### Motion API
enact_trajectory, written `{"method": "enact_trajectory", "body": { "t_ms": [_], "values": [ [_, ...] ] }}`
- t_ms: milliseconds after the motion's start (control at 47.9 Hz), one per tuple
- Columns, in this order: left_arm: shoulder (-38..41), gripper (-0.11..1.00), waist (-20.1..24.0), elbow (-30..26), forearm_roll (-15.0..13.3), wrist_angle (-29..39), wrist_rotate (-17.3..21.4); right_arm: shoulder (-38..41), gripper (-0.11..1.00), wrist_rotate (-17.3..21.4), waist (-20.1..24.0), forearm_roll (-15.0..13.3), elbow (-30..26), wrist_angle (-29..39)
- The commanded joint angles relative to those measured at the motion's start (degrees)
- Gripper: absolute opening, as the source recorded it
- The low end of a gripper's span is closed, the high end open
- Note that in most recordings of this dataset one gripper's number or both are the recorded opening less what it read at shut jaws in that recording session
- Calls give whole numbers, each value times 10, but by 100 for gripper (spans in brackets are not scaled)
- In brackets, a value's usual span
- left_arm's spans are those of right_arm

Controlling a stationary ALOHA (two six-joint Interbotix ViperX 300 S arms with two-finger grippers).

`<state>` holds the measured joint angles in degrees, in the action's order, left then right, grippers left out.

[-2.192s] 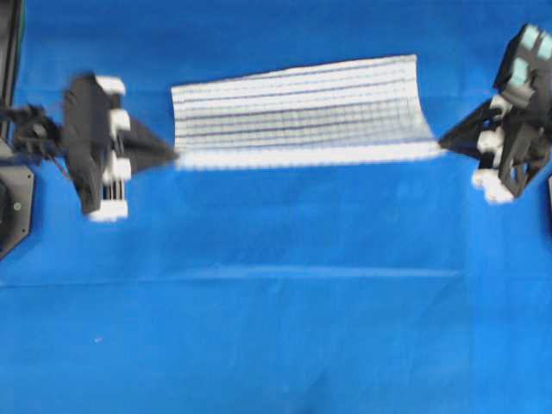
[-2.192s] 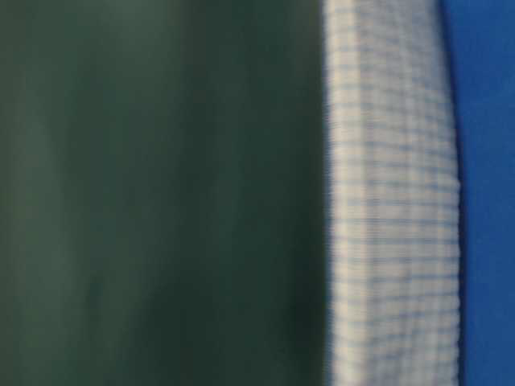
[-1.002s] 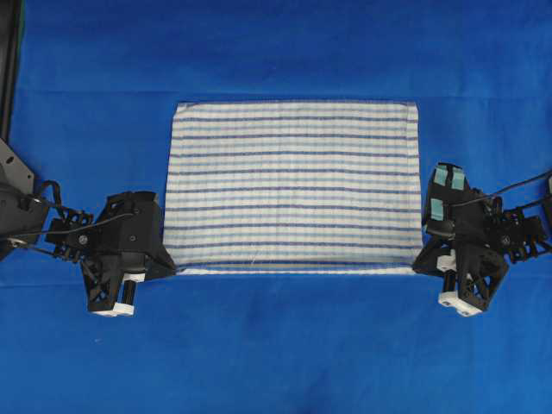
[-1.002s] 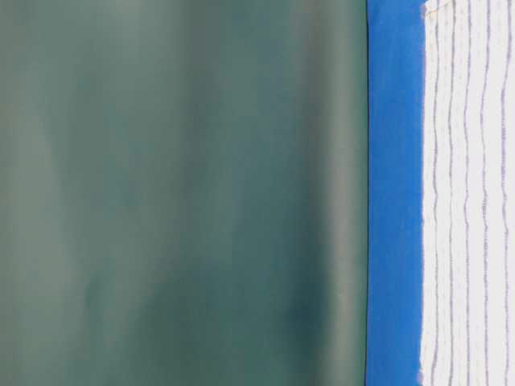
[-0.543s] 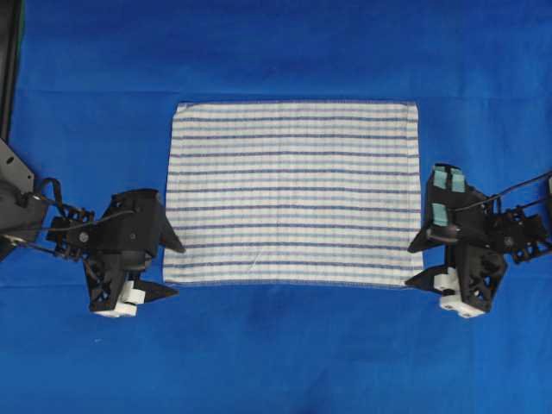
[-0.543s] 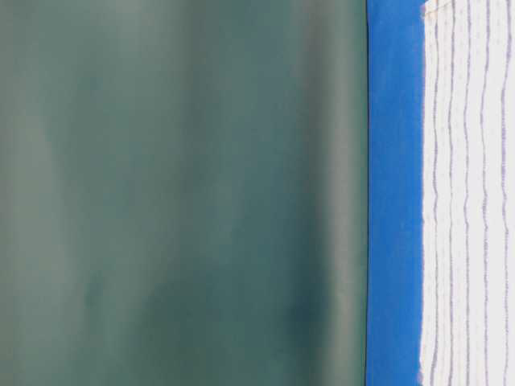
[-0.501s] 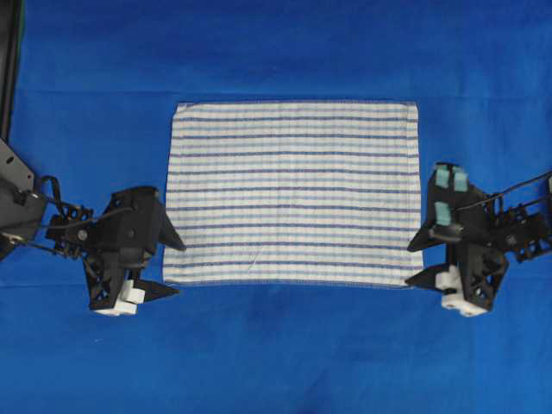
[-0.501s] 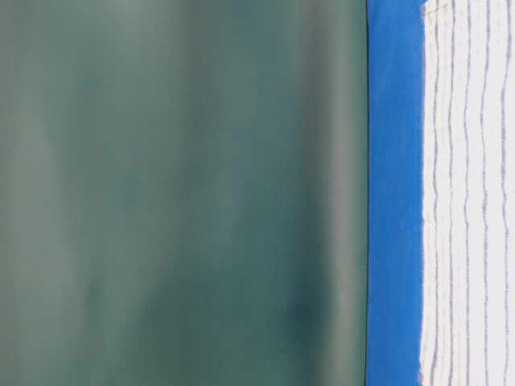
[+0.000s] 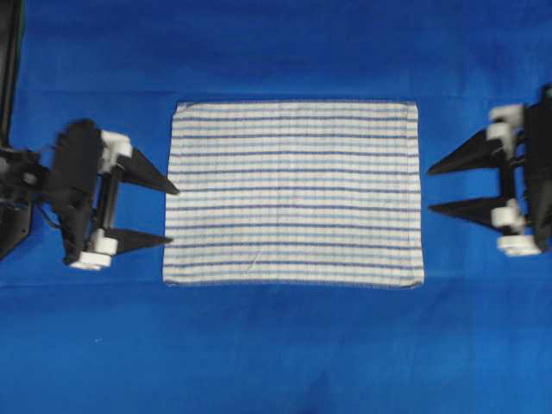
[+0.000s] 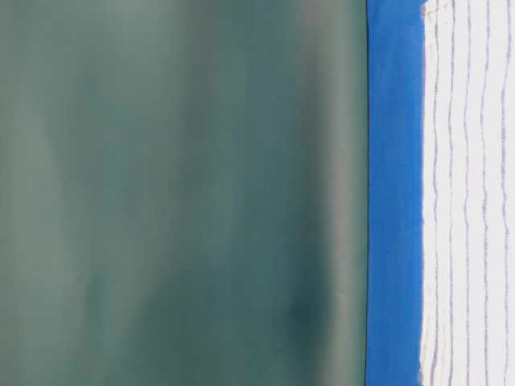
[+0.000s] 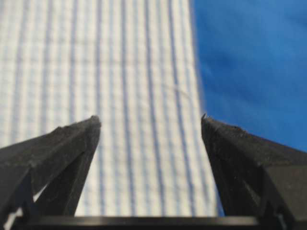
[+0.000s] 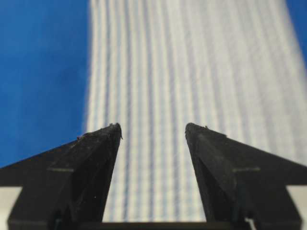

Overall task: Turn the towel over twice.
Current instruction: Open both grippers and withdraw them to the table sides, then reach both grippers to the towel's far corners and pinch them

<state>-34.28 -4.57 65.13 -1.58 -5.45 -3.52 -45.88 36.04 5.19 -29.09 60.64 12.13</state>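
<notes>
The towel [image 9: 293,194] lies flat and spread out on the blue sheet, white with dark and light blue stripes running left to right. My left gripper [image 9: 172,213] hovers just off the towel's left edge, open, with nothing between its fingers. Off the right edge, my right gripper [image 9: 429,189] is also open and empty, pointing at the cloth. The left wrist view looks between open jaws [image 11: 149,120] onto the towel [image 11: 134,96] and its near edge. The right wrist view has the towel [image 12: 192,72] beyond the open jaws [image 12: 152,125]. At table level, the towel [image 10: 471,201] lies flat.
A plain blue sheet [image 9: 276,345] covers the whole table around the towel. The left arm's dark base [image 9: 13,216] sits at the left edge. A green backdrop [image 10: 177,193] stands behind the table in the table-level view.
Both grippers were shut on the towel's near corners, then opened and let go. They have since moved away from the near edge to about mid-height along the towel's sides. The towel was held up between them earlier and now lies flat.
</notes>
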Motion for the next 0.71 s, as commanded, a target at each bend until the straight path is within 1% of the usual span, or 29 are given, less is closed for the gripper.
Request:
{"method": "enact_trajectory", "body": {
  "t_ms": [0, 63, 125, 251, 397, 501, 689],
  "values": [
    [-49, 80, 18, 11, 0, -23, 8, -47, 64, -1, -12, -35, 4, -5],
    [-86, 80, 28, 24, 0, -27, 15, -76, 64, -1, -22, -50, 16, -8],
    [-122, 80, 34, 39, 0, -28, 22, -104, 64, -1, -33, -58, 30, -13],
    [-195, 80, 43, 69, 0, -28, 26, -150, 64, -1, -60, -60, 73, -46],
    [-251, 80, 49, 99, 0, -27, 26, -168, 64, 7, -90, -60, 116, -98],
    [-268, 80, 57, 109, 0, -27, 26, -162, 64, 11, -105, -54, 127, -118],
    [-264, 80, 63, 110, 0, -27, 25, -150, 64, 11, -113, -46, 126, -120]
  ]
}}
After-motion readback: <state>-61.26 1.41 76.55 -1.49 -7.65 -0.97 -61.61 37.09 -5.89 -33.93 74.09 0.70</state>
